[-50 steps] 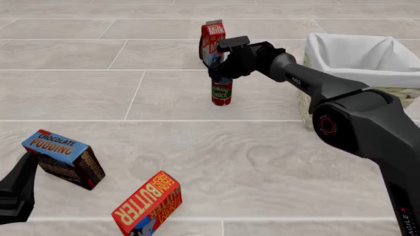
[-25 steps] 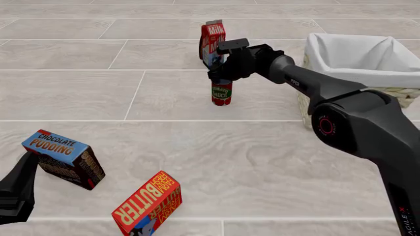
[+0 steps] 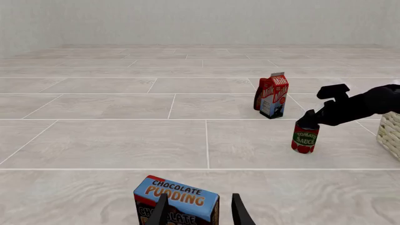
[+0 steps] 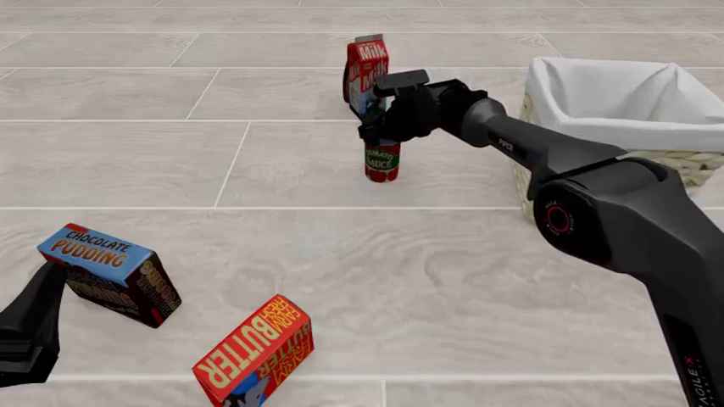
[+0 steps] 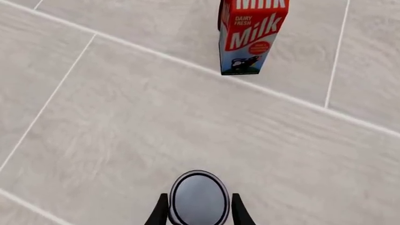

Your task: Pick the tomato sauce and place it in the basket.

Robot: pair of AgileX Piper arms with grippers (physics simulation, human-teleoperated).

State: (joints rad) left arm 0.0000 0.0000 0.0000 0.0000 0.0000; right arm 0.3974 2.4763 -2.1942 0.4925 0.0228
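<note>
The tomato sauce (image 4: 382, 163) is a small red can with a green label, standing upright on the tiled floor in front of the milk carton. My right gripper (image 4: 382, 138) hangs over its top. In the right wrist view the fingers (image 5: 160, 213) stand open on either side of the can's dark lid (image 5: 198, 197), close to its sides. The left wrist view shows the can (image 3: 305, 138) resting on the floor. The basket (image 4: 588, 127), straw-coloured with a white lining, stands at the right. My left gripper (image 4: 29, 331) is open at the near left, holding nothing.
A red and blue milk carton (image 4: 365, 68) stands just behind the can. A chocolate pudding box (image 4: 108, 271) lies right in front of my left gripper (image 3: 200, 213). A butter box (image 4: 254, 352) lies tilted near the front edge.
The right gripper has sunk slightly lower around the can's top. The can, the other boxes and the left arm have not moved.
</note>
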